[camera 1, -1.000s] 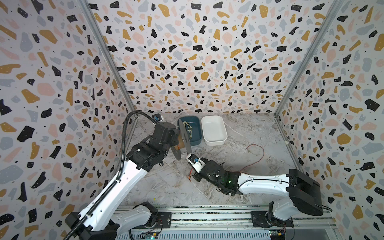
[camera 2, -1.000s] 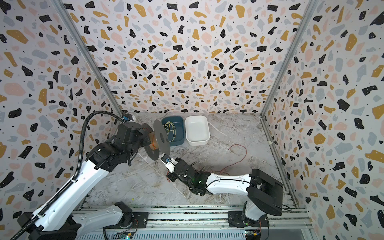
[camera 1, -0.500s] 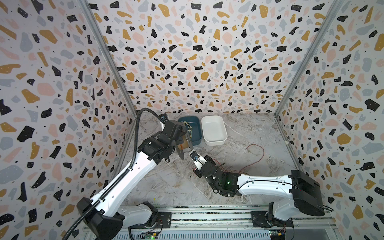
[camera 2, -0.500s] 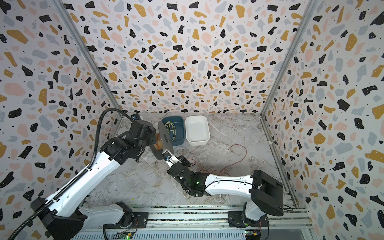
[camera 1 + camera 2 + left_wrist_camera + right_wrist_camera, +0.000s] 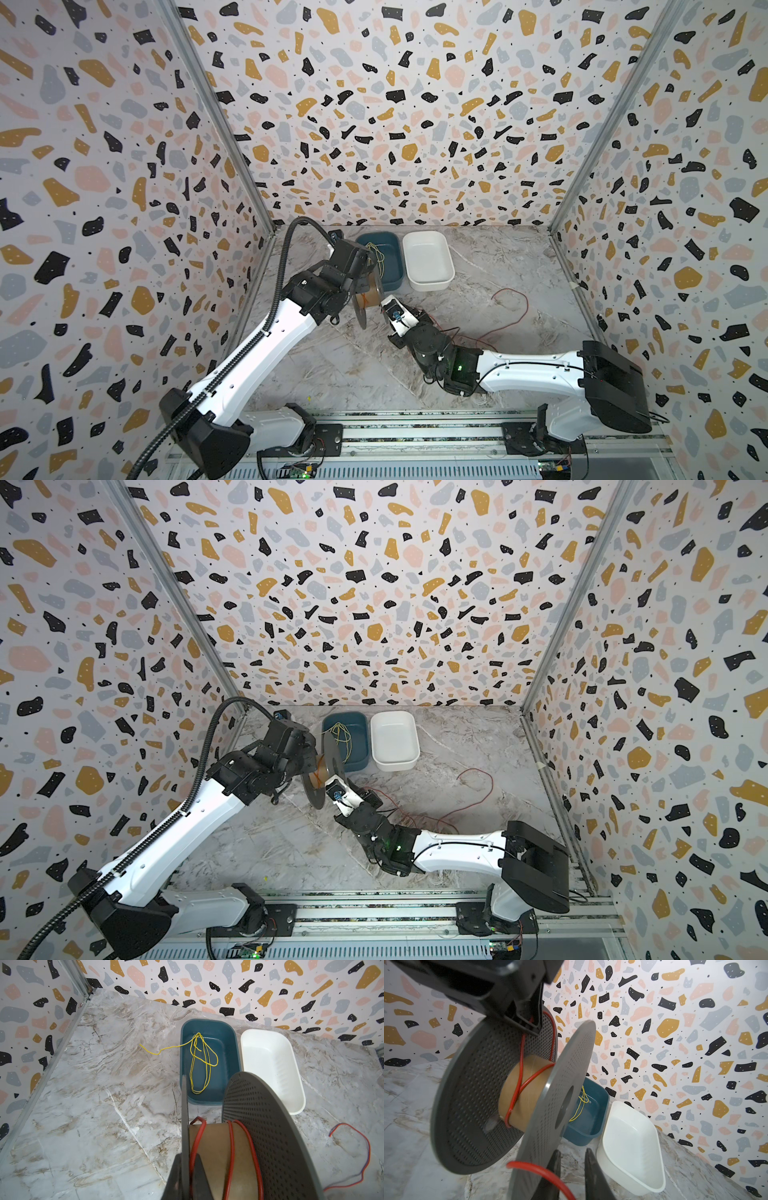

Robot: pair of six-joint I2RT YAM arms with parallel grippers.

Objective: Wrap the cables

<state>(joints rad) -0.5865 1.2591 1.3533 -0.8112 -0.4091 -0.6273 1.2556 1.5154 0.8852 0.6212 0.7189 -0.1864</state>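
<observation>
Two turns of red cable (image 5: 520,1086) are on the spool (image 5: 533,1101). My right gripper (image 5: 572,1152) just opened and let go, so I'd regrasp next; the left gripper (image 5: 188,1159) clamps the rim.

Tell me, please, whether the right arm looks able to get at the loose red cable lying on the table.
Probably yes: the red cable loops over bare table on that arm's side, uncovered, and the right gripper stands open by the spool, free to swing back.
</observation>
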